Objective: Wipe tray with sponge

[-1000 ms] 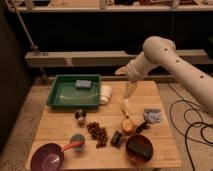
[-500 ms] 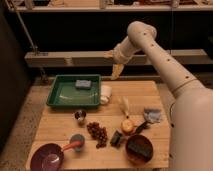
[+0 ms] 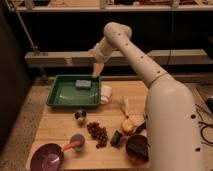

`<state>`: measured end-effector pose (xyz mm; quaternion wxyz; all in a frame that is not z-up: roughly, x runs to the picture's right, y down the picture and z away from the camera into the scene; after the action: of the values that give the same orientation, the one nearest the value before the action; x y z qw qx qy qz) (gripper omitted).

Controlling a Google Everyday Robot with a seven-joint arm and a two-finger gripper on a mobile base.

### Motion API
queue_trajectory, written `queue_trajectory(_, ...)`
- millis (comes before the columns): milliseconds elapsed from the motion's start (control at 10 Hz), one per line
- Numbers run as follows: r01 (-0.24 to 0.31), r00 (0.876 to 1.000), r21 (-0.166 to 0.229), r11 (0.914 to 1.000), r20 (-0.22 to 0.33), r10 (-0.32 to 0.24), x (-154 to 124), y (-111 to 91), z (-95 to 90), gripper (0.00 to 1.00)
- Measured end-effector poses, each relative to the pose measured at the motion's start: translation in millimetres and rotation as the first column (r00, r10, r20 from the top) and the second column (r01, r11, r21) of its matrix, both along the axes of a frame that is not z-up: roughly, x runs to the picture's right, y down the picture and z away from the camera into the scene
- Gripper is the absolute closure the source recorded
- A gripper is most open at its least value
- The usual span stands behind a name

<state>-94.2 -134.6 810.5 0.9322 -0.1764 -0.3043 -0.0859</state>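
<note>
The gripper hangs over the tray's back corner, jaws wide and empty. The sponge lies inside.

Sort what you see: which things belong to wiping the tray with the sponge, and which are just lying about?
Job: tray; sponge lying in it; gripper over the tray's far rim near the sponge, fingers open.
Lying about: purple bowl; grapes; dark bowl.
</note>
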Motion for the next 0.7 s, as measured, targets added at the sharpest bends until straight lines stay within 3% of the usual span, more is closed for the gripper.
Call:
queue_trajectory(200,0.005,1.0,-0.014,0.9999,-0.007,-0.005,-18.2,9.3,6.9,0.2)
queue_trajectory(700,0.004,1.0,-0.014,0.9999,-0.009,-0.004,-16.0,9.2,7.3,0.2)
